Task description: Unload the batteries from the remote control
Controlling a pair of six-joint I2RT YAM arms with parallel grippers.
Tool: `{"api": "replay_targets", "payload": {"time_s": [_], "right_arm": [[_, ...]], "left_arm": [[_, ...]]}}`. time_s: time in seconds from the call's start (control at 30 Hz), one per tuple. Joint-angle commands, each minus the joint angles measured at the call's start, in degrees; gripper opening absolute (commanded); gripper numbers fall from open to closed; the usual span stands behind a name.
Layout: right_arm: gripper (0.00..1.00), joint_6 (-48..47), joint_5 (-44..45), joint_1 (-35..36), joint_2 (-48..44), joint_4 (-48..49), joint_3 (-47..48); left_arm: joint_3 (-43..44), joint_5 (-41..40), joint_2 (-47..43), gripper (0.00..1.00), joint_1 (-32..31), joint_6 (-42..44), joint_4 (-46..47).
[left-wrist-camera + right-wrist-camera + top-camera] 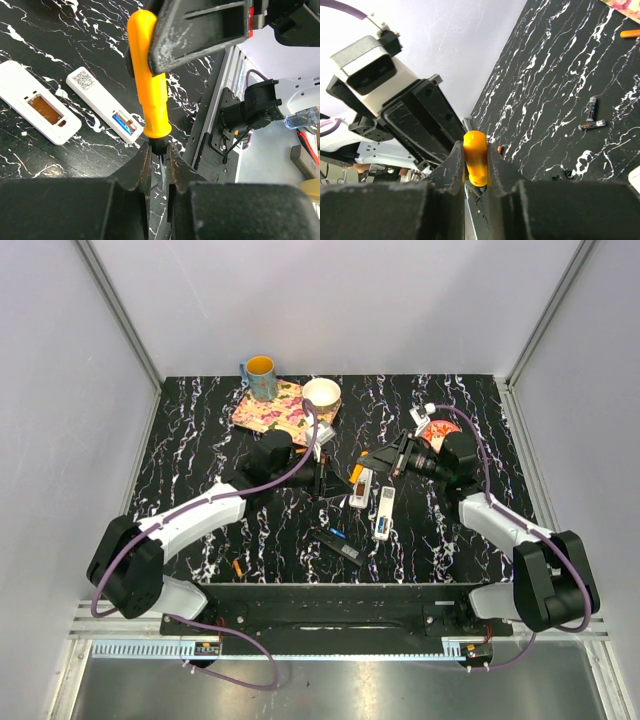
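**Two-arm hold on a screwdriver (pixel 149 75) above the desk (pixel 75 40).** I see the left jaws closed tight on the tool's metal shaft, just below the orange handle. The right jaws stand narrow around the top of that handle, one finger against each side.

Two white remotes lie on the desk beside the tool, backs up and battery bays open. The remote nearer the tool (pixel 100 102) holds a blue battery (pixel 121 122) in its bay. The farther remote (pixel 30 100) has an empty bay, brown inside (pixel 44 110).

A loose orange battery (pixel 238 567) lies on the desk near the left arm's base, well apart from both remotes. A flat black bar (pixel 335 545) lies near the remotes, on the side toward the arm bases.
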Motion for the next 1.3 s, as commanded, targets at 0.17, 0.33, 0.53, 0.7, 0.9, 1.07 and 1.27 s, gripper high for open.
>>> {"api": "replay_targets", "payload": {"time_s": [0.17, 0.33, 0.53, 0.7, 0.9, 1.07, 1.27], "right_arm": [[0.0, -1.5, 1.3, 0.2, -0.5, -1.1, 1.9], [0.0, -9.6, 13.6, 0.2, -6.0, -13.7, 3.7], [0.0, -23.4, 36.0, 0.3, -14.3, -30.5, 6.5], [0.0, -31.1, 44.3, 0.1, -16.4, -35.4, 7.3], [0.0, -32.8, 47.8, -0.6, -16.9, -36.4, 5.7], [0.0, -32.9, 47.3, -0.9, -16.8, -36.4, 4.6], [0.0, -32.8, 46.0, -1.0, -17.6, -35.5, 3.1]], "left_arm": [[2.4, 0.2, -0.6, 0.31, 0.0, 1.1, 0.5], [0.6, -6.5, -2.2, 0.77, -0.9, 1.2, -1.4], [6.6, -29.6, 5.1, 0.87, -10.6, -1.0, -11.6], [16.7, -42.5, 16.4, 0.97, -20.3, -3.1, -20.1], [20.6, -46.8, 25.6, 0.98, -25.8, -5.4, -21.2], [19.2, -48.0, 29.0, 0.91, -26.9, -6.1, -17.7], [17.5, -50.4, 30.7, 0.73, -26.9, -4.7, -14.0]]}}
